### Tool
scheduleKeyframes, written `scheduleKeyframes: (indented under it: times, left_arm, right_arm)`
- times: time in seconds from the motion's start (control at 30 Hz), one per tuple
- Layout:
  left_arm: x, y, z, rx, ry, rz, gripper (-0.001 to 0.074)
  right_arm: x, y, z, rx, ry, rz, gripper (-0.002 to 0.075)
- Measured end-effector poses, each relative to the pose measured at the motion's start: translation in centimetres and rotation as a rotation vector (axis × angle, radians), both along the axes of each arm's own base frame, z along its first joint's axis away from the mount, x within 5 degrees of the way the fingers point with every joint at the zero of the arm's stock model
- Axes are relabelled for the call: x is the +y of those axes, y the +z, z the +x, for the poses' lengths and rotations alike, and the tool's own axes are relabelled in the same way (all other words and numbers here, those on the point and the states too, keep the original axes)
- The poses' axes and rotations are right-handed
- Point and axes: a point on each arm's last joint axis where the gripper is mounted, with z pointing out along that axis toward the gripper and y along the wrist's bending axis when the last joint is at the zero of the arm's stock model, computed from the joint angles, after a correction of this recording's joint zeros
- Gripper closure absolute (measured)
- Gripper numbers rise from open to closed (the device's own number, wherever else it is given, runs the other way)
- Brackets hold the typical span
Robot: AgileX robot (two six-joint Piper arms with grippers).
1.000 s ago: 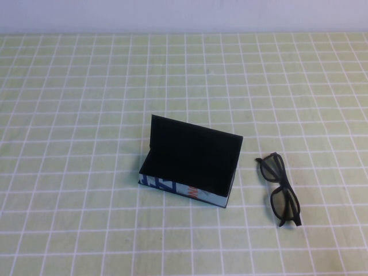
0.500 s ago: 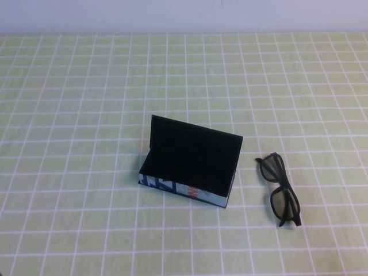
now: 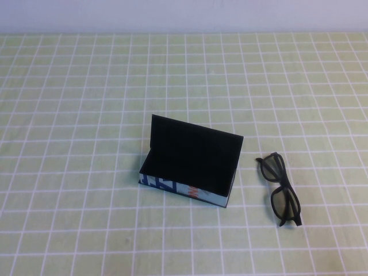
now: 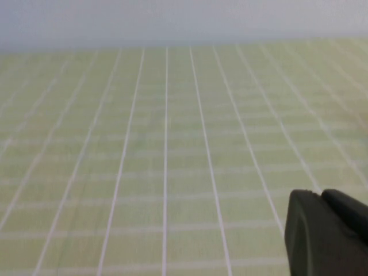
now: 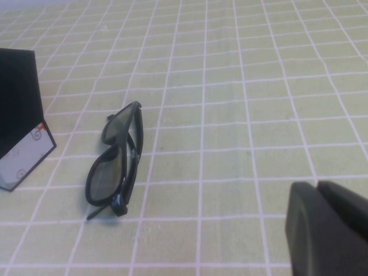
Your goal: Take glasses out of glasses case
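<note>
The glasses case stands open in the middle of the table, its black lid upright and its black inside bare; the white printed side faces the near edge. The black glasses lie folded on the cloth just right of the case, apart from it. In the right wrist view the glasses rest beside the case's corner. My right gripper is shut and holds nothing, well back from the glasses. My left gripper is shut too, over bare cloth. Neither arm appears in the high view.
A green cloth with a white grid covers the whole table. A pale wall runs along the far edge.
</note>
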Motion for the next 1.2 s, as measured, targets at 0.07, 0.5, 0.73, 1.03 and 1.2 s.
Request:
scheduleKeyframes:
  times: [0.07, 0.5, 0.73, 1.03, 1.2]
  left_arm:
    - [0.01, -0.9, -0.16, 0.095, 0.001, 0.001, 0.0739]
    - [0.02, -1.36, -0.3, 0.154, 0.005, -0.014, 0.0739]
    - [0.0, -1.36, -0.3, 0.155, 0.005, -0.023, 0.0739]
    - [0.0, -1.36, -0.3, 0.155, 0.005, -0.023, 0.0739]
    - [0.0, -1.36, -0.3, 0.155, 0.005, -0.023, 0.0739]
  right_arm:
    - [0.0, 0.0, 0.0, 0.0, 0.0, 0.0, 0.0743]
    - [0.0, 0.0, 0.0, 0.0, 0.0, 0.0, 0.0743]
    - [0.0, 0.0, 0.0, 0.0, 0.0, 0.0, 0.0743]
    - [0.0, 0.0, 0.0, 0.0, 0.0, 0.0, 0.0743]
    - [0.0, 0.0, 0.0, 0.0, 0.0, 0.0, 0.0743]
